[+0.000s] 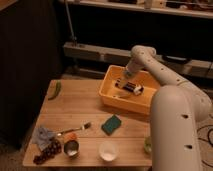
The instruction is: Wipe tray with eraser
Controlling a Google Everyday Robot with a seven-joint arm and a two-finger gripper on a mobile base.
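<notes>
The orange-yellow tray [122, 104] stands at the back right of the wooden table [80, 107]. My gripper [128, 85] reaches down into the tray from the right and sits low over its floor, left of centre. It is shut on the eraser [133, 88], a small block with dark and light stripes that lies lengthwise against the tray floor. The arm's white upper link fills the right side of the view and hides the tray's right end.
A green square sponge [111, 124] lies just in front of the tray. A white bowl [107, 150], a metal cup [71, 147], a fork [75, 129], a grey cloth [44, 135] and grapes [45, 152] sit at the front. A green vegetable [55, 90] lies far left.
</notes>
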